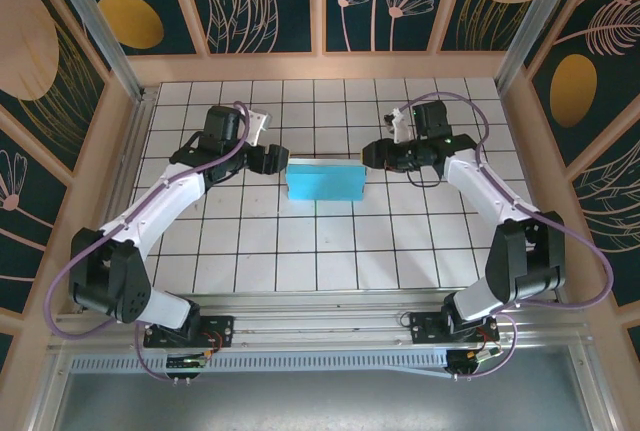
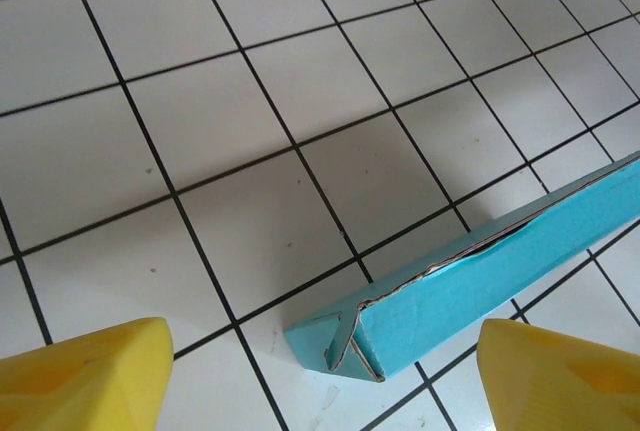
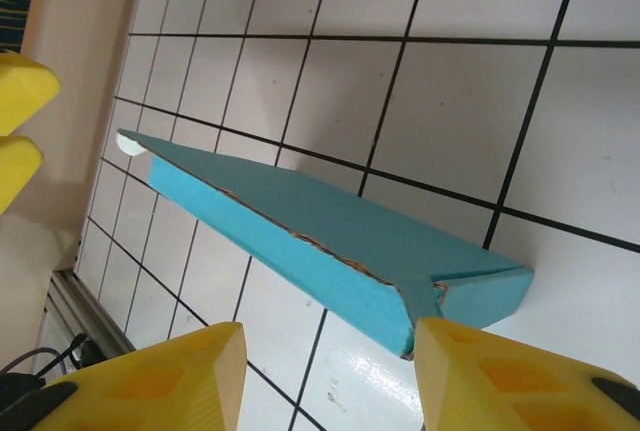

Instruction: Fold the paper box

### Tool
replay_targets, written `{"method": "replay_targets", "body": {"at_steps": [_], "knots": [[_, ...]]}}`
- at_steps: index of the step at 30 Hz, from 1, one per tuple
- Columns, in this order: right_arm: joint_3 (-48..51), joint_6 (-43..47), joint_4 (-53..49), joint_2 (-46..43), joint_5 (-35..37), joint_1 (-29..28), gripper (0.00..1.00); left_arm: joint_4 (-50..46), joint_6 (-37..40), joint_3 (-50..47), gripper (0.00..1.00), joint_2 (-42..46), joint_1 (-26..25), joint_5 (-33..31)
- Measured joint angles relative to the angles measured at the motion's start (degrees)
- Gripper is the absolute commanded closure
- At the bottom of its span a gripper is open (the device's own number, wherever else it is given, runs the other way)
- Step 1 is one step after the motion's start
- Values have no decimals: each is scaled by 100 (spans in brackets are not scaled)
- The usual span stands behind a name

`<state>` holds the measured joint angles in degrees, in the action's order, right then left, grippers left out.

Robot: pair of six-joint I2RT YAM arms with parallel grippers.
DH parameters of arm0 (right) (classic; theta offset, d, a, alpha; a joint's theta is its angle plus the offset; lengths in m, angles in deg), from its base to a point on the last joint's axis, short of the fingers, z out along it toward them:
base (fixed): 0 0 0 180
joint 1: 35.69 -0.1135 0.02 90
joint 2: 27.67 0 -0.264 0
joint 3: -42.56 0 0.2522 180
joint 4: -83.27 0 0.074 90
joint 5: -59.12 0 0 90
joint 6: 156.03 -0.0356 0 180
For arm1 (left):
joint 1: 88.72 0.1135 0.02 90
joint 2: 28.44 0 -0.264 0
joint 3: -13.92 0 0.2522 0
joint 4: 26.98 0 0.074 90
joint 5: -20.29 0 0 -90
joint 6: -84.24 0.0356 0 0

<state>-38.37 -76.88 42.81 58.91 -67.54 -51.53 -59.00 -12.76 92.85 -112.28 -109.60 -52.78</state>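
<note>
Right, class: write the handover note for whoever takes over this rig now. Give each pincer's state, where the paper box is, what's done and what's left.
Left pincer: open, one end of the box lies just ahead of its fingers, ungripped.
Right pincer: open at the other end; contact unclear.
Paper box: lies flattish between them, blue side out.
Done: both ends look tucked in.
Left: the long seam gapes; it probably needs pressing shut.

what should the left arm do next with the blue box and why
Probably ease the left gripper forward until its open jaws straddle the near end of the paper box, before any pinch. In the left wrist view the box's folded end lies just ahead of the yellow fingertips, untouched, and its long seam gapes. The right gripper sits open at the opposite end.
</note>
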Motion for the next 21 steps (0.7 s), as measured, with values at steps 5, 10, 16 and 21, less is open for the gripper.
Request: {"method": "replay_targets", "body": {"at_steps": [5,10,16,21], "knots": [[63,28,72,116,61,0,54,-2,-20,0,22,-96,0,61],[160,79,166,138,61,0,60,-2,-22,0,23,-96,0,61],[170,129,271,190,61,0,69,-2,-42,0,24,-96,0,61],[173,151,337,216,61,0,75,-2,-70,-2,24,-98,0,70]]}}
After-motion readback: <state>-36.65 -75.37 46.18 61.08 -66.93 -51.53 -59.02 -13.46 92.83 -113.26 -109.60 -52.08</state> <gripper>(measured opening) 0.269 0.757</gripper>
